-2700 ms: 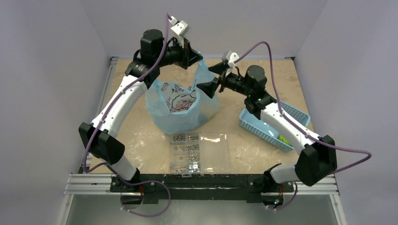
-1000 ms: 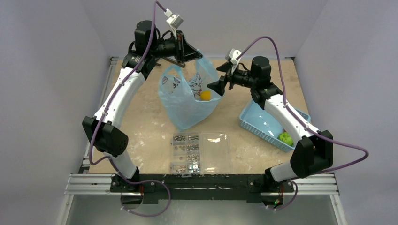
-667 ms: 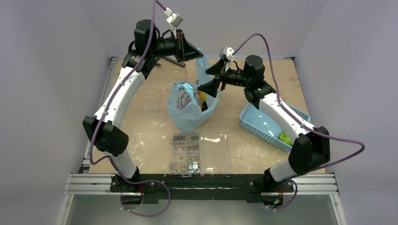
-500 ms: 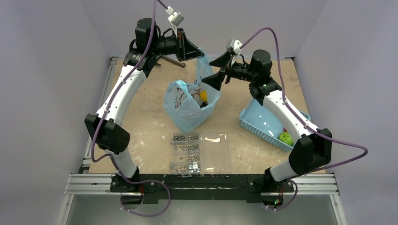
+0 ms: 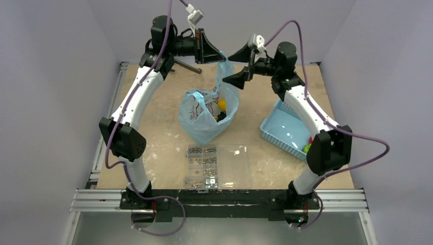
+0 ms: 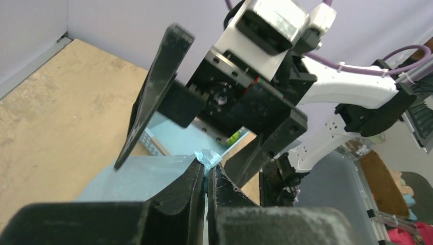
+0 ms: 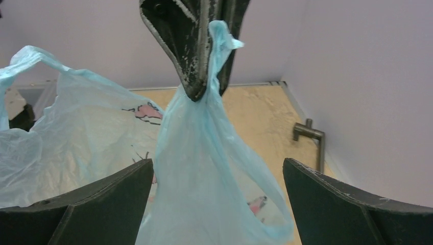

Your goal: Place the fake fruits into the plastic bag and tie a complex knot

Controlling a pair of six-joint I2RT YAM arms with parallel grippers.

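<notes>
The light-blue plastic bag (image 5: pixel 203 120) stands open at mid-table, hanging by one handle. My left gripper (image 5: pixel 222 57) is shut on that handle's top, high above the table; in the left wrist view (image 6: pixel 208 166) a crumpled tip of plastic (image 6: pixel 210 155) sticks out between the fingers. My right gripper (image 5: pixel 226 69) is wide open and empty, its jaws on either side of the stretched handle (image 7: pixel 204 153) without touching it (image 7: pixel 217 163). A yellow lemon (image 5: pixel 221 105) and a dark grape bunch (image 5: pixel 220 117) lie inside the bag. A green fruit (image 5: pixel 306 148) lies in the blue basket.
The rigid blue slotted basket (image 5: pixel 286 127) sits at the right, partly under my right arm. A clear compartment box of screws (image 5: pixel 217 166) lies in front of the bag. A metal bracket (image 5: pixel 187 66) is fixed at the table's back edge, and also shows in the right wrist view (image 7: pixel 308 133).
My right gripper reached toward the bag's mouth, then drew back up and to the right, open. My left gripper rose slightly with the handle. The bag's free handle has slumped.
</notes>
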